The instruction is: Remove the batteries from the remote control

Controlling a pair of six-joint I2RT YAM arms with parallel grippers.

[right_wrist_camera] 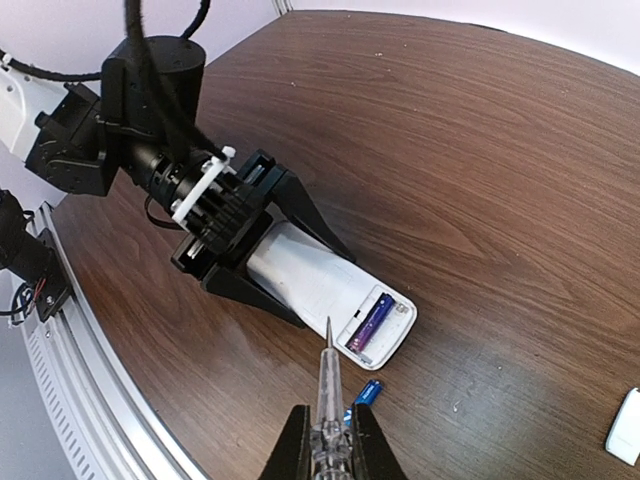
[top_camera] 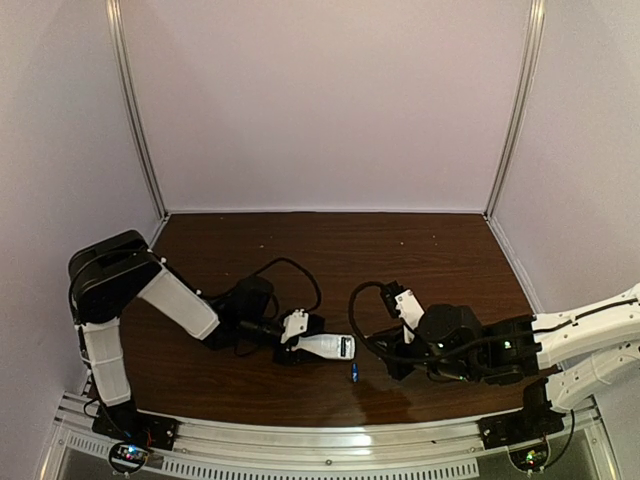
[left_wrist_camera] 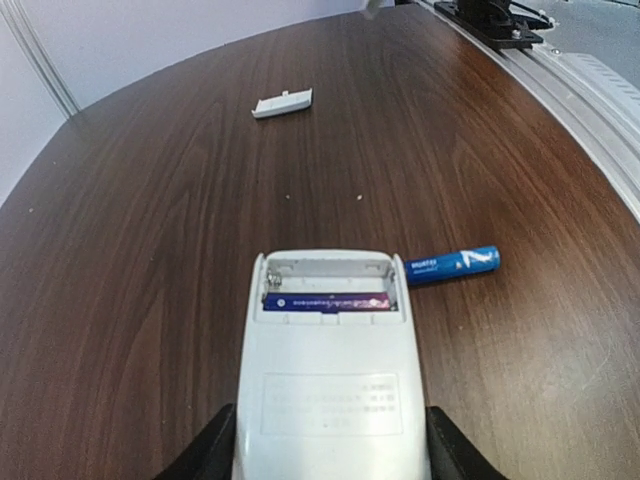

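Table: one, dark wood grain, with everything else on it.
Arms: two. Left arm reaches in from the left and right arm from the right, and their ends are near each other at the near middle.
Left gripper: fingers pressed against both long sides of the remote, gripping it near its closed end.
Right gripper: fingers clamped on the screwdriver handle.
Remote: one, white, back face up, at the near middle of the table between the two grippers. The bay at its far end is uncovered. Whether it rests on the wood or is raised a little cannot be told.
Screwdriver: one, with a clear handle and a thin shaft. It points at the remote's open end with the tip close to the bay's corner. Whether it touches cannot be told.
Cover: one small white piece, flat on the table, well apart from the remote.
Batteries: two.
Seated battery: lies crosswise in the bay's nearer slot. The slot beside it holds none.
Loose battery: blue, on the wood just beside the remote's open corner and near the screwdriver shaft.
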